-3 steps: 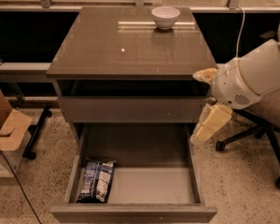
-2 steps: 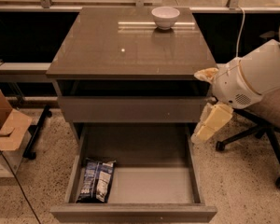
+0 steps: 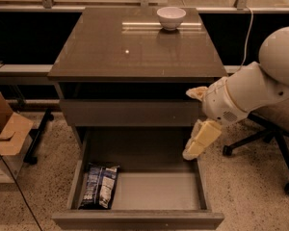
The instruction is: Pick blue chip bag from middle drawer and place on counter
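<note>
And the arm is on the move: over the last second the gripper (image 3: pixel 190 123) has dropped and slid left, and it now hangs just under the counter's (image 3: pixel 135 47) front-right corner, at the right wall of the open middle drawer (image 3: pixel 135 220). That looks like the start of the descent into the drawer, with no grasp yet.

The jaws are spread wide, one pale finger up by the counter's edge and the other angled down toward the drawer floor, with nothing between them. The white forearm reaches in from the right, wrist turned leftward.

The blue chip bag (image 3: pixel 99 186) lies flat at the drawer's left side, below the counter's front-left corner, well apart from the gripper. A white bowl (image 3: pixel 171 17) sits near the counter's back edge.
</note>
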Controlling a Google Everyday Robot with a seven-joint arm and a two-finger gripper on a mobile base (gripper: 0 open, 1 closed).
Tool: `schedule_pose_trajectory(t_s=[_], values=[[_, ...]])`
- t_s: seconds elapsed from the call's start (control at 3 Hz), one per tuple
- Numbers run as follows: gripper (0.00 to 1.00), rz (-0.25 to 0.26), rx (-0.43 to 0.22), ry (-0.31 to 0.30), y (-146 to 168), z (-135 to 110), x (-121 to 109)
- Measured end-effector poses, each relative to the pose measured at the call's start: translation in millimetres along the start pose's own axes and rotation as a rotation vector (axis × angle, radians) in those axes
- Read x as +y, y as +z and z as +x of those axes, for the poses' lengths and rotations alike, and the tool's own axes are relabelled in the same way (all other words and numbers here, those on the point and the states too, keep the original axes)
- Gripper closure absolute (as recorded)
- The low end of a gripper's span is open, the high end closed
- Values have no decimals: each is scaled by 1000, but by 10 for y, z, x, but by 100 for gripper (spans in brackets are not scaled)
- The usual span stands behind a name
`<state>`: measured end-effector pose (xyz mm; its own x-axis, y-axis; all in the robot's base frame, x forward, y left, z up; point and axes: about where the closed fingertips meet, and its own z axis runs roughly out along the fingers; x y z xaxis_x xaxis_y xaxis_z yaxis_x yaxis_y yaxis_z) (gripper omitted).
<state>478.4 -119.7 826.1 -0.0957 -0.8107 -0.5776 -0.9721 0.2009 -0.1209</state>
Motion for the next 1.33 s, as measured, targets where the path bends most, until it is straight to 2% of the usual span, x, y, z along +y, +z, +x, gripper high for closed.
schedule_pose_trajectory(t_s=[0.33,0.67,1.33], values=[[0,-63,-90,22,470,44,111],[0,-145,-165,57,1054,191,193],[0,-175,-178,45,1475,178,122]])
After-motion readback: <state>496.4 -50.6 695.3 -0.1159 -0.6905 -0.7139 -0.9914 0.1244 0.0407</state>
